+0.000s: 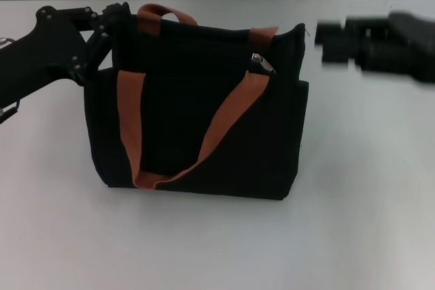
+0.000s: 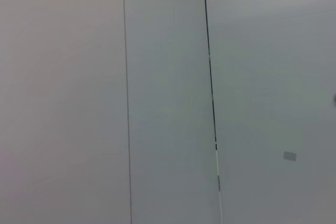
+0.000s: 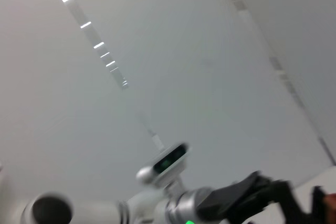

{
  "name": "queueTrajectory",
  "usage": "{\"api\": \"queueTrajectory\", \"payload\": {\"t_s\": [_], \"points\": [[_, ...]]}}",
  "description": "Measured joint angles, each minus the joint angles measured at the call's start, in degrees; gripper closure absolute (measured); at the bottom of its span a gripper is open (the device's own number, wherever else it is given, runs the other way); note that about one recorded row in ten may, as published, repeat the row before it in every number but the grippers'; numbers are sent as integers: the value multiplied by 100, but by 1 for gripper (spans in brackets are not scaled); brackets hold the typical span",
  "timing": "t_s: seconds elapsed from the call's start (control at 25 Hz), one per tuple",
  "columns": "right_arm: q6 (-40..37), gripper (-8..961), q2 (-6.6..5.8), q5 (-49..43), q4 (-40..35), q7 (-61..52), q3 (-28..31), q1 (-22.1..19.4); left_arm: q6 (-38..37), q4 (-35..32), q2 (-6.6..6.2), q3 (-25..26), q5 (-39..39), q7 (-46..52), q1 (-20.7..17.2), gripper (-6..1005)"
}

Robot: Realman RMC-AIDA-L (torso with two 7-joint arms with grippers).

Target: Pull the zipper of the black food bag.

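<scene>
Standing upright at the middle of a pale grey table [image 1: 204,249]: a large, boxy black fabric food bag [image 1: 197,134] with two rust-orange webbing handles, the near handle [image 1: 224,123] drooping in a loop down the front panel, the far handle [image 1: 163,13] arching above the rim. Visible on the dark zip line near the upper right of the front, just below the rim: a small shiny silver metal zipper pull tab [image 1: 263,63], untouched and free of either arm.

Pressed against the bag's upper left corner: the black left gripper [image 1: 109,22], apparently bracing or pinching the fabric there, clenched almost shut. Hovering over the table to the right of the bag, well apart from the zipper and smeared by motion: the black right gripper [image 1: 333,42]; finger state impossible to tell. Nothing of the bag in either wrist view but a bit of rust-orange webbing at the lower right edge of the right one; otherwise only blank wall and ceiling, plus part of the robot's body and an arm in the right wrist view.

Judged step: steadying the bag on the left while withdrawing the right arm; pull apparently done. Next move likely needed: opening the left gripper to let go of the bag's corner, while the right arm moves off clear of the tab.
</scene>
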State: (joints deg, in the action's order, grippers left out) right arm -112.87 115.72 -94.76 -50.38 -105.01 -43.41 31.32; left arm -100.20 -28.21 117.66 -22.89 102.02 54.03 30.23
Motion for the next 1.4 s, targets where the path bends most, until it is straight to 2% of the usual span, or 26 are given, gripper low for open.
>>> {"api": "queueTrajectory", "payload": {"t_s": [0.08,0.12,0.2,0.32,0.4,0.48,0.6,0.76,1.0,1.08,1.2,1.24,1.28,1.36,1.4], "points": [[-177,583,6,-153,210,789,-14,-121,86,0,9,-10,0,8,0,970],[-230,563,29,-329,417,1616,-21,-301,126,0,11,-14,0,13,0,970],[-215,522,37,-424,528,1973,-19,-394,172,0,11,-14,0,16,0,970],[-128,460,22,-821,1072,3199,7,-644,191,0,8,-9,0,22,-8,970],[-85,419,11,-893,1183,3375,7,-679,192,0,3,-7,1,41,-13,969],[18,329,4,-1045,1362,3637,0,-748,196,0,-9,-2,2,109,-17,969],[114,194,60,-1292,1428,3794,-20,-797,208,0,-30,2,5,246,-18,969],[144,187,124,-1458,1408,3816,-36,-799,199,-5,-36,9,9,419,-21,969],[211,185,151,-1472,1408,3858,-59,-772,165,-35,-44,9,9,748,-88,969],[280,185,168,-1497,1411,3895,-59,-759,123,-62,-128,11,-21,962,-151,969],[397,185,185,-1562,1443,3946,-59,-727,104,-66,-156,12,-28,1017,-162,845],[420,185,186,-1575,1454,3953,-58,-722,51,-66,-202,12,-29,1110,-179,804],[463,185,188,-1592,1464,3958,-58,-715,-276,-77,-447,12,-38,1496,-232,765],[508,185,196,-1597,1466,3962,-54,-715,-586,-119,-672,12,-50,1865,-266,688],[518,185,201,-1597,1468,3965,-51,-715,-720,-147,-745,13,-56,2009,-275,650]]}}
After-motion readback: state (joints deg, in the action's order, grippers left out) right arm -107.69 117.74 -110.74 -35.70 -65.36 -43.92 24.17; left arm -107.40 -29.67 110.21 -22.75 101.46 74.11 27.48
